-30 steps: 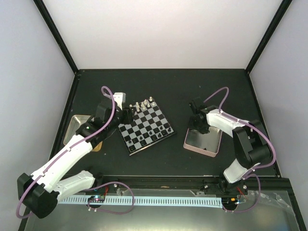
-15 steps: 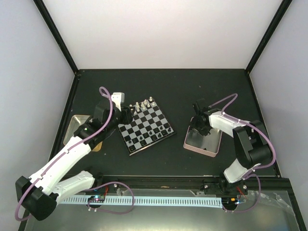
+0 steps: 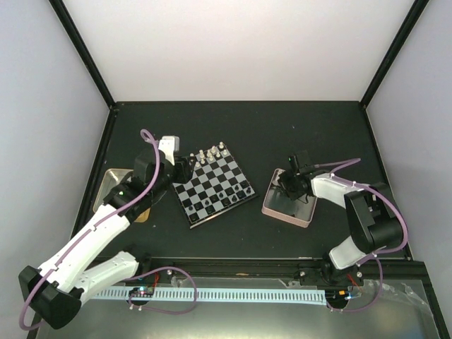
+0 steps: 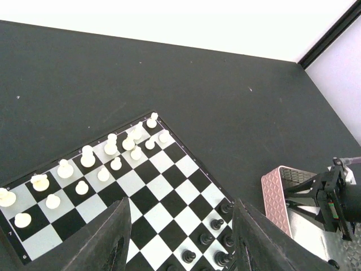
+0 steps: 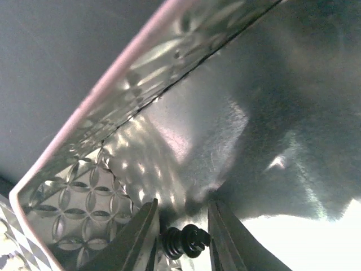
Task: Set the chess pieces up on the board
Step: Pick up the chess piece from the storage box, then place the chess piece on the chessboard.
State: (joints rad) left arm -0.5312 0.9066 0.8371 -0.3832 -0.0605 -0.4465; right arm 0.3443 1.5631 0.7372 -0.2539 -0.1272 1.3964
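The board (image 3: 215,187) lies at the table's middle, also in the left wrist view (image 4: 141,192). White chess pieces (image 3: 212,152) stand in its far rows (image 4: 107,158); several black pieces (image 3: 226,194) stand at its near right edge (image 4: 217,243). My left gripper (image 3: 185,168) hovers open and empty over the board's left part (image 4: 181,206). My right gripper (image 3: 286,185) is down inside the pink-rimmed tray (image 3: 272,208). Its fingers (image 5: 183,226) close on a black chess piece (image 5: 183,241) that lies on its side on the tray floor.
The pink tray's embossed wall (image 5: 113,73) rises just left of my right fingers; the tray also shows in the left wrist view (image 4: 273,195). A tan-rimmed tray (image 3: 113,180) sits left of the board, partly under my left arm.
My right gripper has moved slightly right and toward the front at the pink tray, and the tray has shifted slightly left. My left gripper has drawn back a little to the left.
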